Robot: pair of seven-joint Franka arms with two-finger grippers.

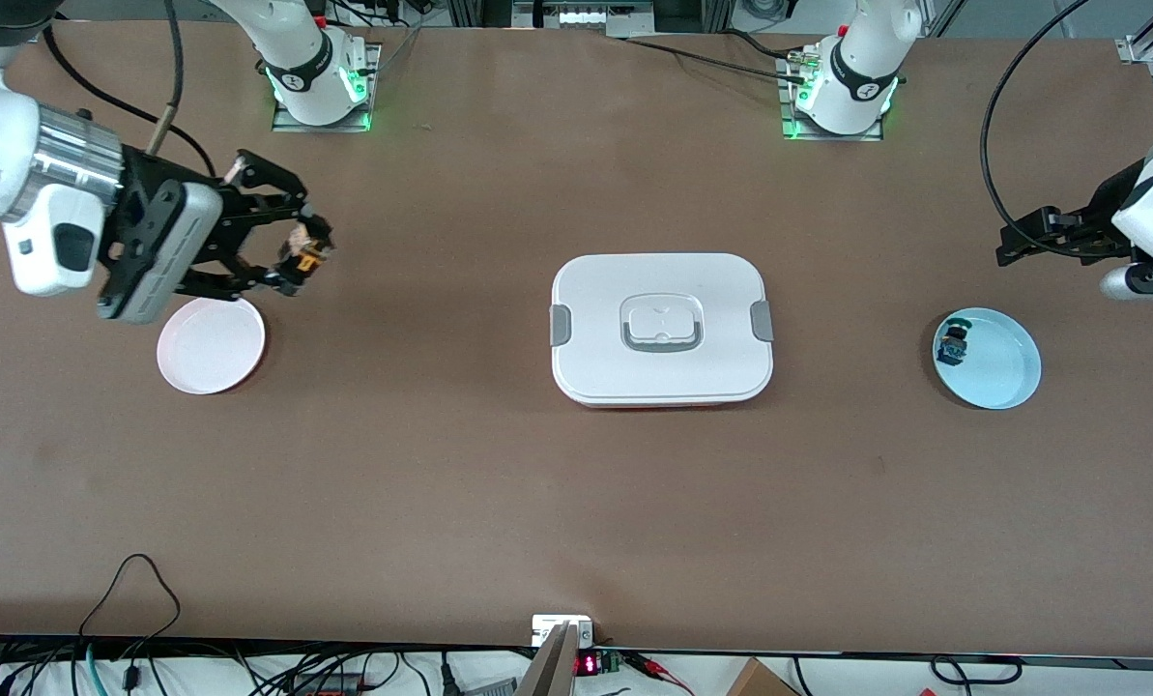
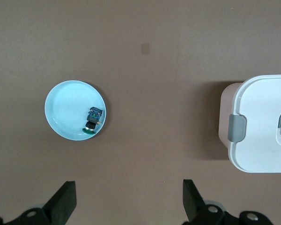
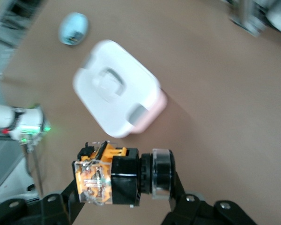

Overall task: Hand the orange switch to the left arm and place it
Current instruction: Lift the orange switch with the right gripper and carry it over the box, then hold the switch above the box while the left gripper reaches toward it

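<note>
My right gripper [image 1: 303,257] is shut on the orange switch [image 1: 302,255], a small black part with an orange cap, and holds it in the air beside the pink plate [image 1: 211,344] at the right arm's end of the table. The right wrist view shows the switch [image 3: 117,175] clamped between the fingers. The white lidded box [image 1: 661,328] lies mid-table; it also shows in the right wrist view [image 3: 116,93] and the left wrist view [image 2: 262,124]. My left gripper [image 2: 129,201] is open and empty, up over the table near the light blue plate [image 1: 996,362].
The light blue plate [image 2: 70,108] holds a small blue-and-green component [image 1: 951,342], seen also in the left wrist view [image 2: 92,121]. The two arm bases stand along the table edge farthest from the front camera. Cables lie along the nearest edge.
</note>
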